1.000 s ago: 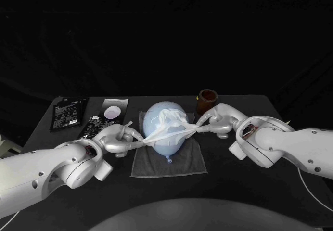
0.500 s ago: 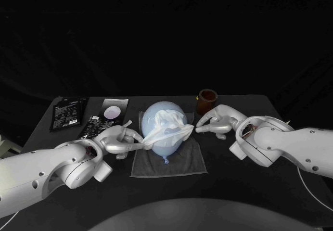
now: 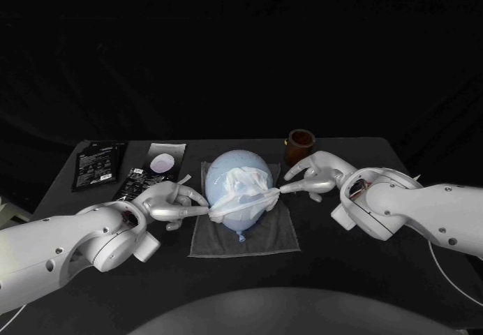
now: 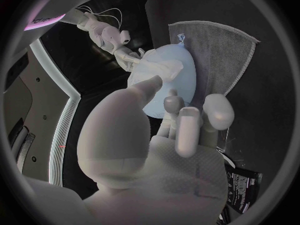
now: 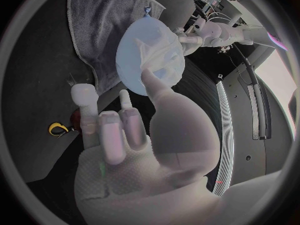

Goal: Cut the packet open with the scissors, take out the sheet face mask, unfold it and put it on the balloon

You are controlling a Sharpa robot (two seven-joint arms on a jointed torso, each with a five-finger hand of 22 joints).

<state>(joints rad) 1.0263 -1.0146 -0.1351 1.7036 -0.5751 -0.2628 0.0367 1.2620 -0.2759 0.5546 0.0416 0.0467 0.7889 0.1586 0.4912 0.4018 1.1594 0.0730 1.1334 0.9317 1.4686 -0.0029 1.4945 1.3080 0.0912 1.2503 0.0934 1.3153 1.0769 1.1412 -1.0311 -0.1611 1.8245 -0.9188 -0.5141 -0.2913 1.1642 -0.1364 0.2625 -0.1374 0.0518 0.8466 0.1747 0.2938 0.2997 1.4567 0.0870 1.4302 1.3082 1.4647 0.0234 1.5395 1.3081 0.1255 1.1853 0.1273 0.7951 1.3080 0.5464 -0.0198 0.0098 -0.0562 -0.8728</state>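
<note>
A pale blue balloon (image 3: pixel 237 183) lies on a grey towel (image 3: pixel 246 237) mid-table. The white sheet mask (image 3: pixel 246 187) is draped across the balloon's middle, crumpled and partly spread. My left hand (image 3: pixel 173 202) sits at the balloon's left side and holds the mask's left end, which runs in a strip to its fingers. In the left wrist view its thumb reaches onto the mask (image 4: pixel 161 71). My right hand (image 3: pixel 312 178) is at the balloon's right side with fingers apart, one fingertip touching the mask's right edge (image 5: pixel 164 60).
Two black packets (image 3: pixel 99 164) (image 3: pixel 136 183) and a packet with a pale round window (image 3: pixel 166 159) lie at the back left. A brown jar (image 3: pixel 300 146) stands behind my right hand. A small yellow object (image 5: pixel 57 129) sticks out at the jar's side.
The mask was stretched taut between both hands above the balloon; now it lies slacker on the balloon. My right hand's fingers have parted from their pinch, and both hands sit about where they were.
</note>
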